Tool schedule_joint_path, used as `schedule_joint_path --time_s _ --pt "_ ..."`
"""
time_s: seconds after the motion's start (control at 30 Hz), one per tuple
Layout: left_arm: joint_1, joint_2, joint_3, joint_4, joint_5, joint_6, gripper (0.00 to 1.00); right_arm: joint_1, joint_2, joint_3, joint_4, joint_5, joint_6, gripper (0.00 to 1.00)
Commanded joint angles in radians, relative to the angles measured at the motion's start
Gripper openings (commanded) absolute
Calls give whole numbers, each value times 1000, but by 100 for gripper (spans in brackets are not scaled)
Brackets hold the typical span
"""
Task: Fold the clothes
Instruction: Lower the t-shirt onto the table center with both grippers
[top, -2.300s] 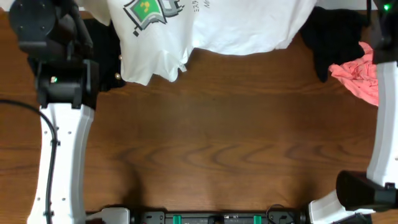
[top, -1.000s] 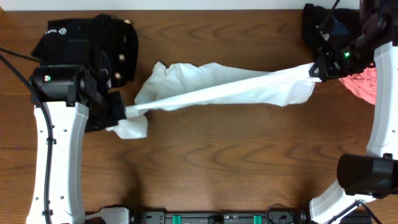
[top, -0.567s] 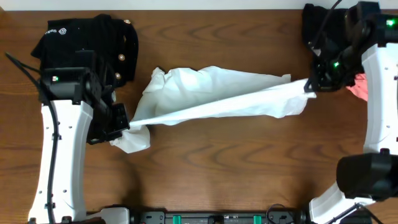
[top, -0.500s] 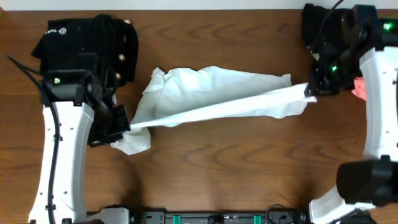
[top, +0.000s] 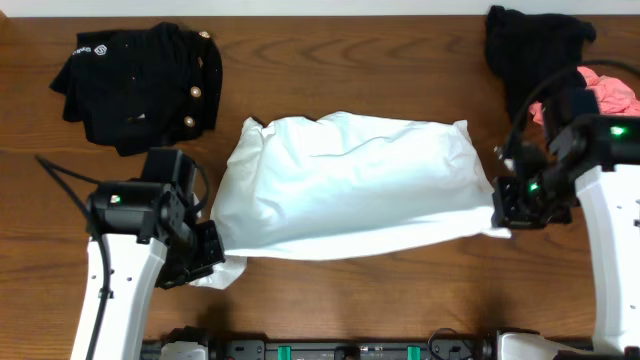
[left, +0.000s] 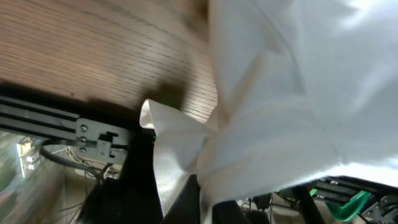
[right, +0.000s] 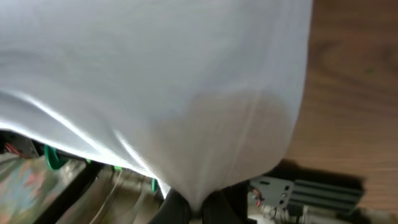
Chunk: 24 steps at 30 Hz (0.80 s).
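Farthest left, up and to the left of the white T-shirt (top: 350, 185), lies the black gold-buttoned garment (top: 140, 75), crumpled and well apart from it. At the shirt's near-left corner the left gripper (top: 205, 262) is pinched tight on a bunched tail of white cloth; the left wrist view shows that fabric gathered and drawn down between the fingers. The shirt itself lies spread across the middle of the table (top: 350, 310), roughly rectangular but puffy and wrinkled, with no chest print showing. At its near-right corner the right gripper (top: 507, 212) is likewise clamped on the hem, and the right wrist view shows the cloth funnelling into the closed jaws. Up and to the right of the shirt sits the plain black piece (top: 530, 50), with the pink piece (top: 612, 92) beside it, partly behind the right arm. The step in hand appears to be laying the shirt out flat by its near edge. The next move likely calls for both arms acting evenly, either setting the corners down taut or carrying that edge over the far one, so no slack bunches. Counted: one white shirt, two black garments, one pink, two grippers.
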<state>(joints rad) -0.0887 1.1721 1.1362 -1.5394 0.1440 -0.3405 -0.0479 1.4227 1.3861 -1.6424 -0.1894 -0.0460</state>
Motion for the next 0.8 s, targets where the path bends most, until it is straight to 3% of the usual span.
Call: schedule_joint_path --time_s 0.0,0.37,0.77 --pt "-23 -3 -3 14 30 -17 6 10 -5 -103 42 -28 23 2" --pt "-34 38 -3 254 23 -62 6 -6 -1 -212 244 -58 31 1" --pt "-34 315 -3 386 -33 -57 6 -28 96 -229 367 -1 31 1"
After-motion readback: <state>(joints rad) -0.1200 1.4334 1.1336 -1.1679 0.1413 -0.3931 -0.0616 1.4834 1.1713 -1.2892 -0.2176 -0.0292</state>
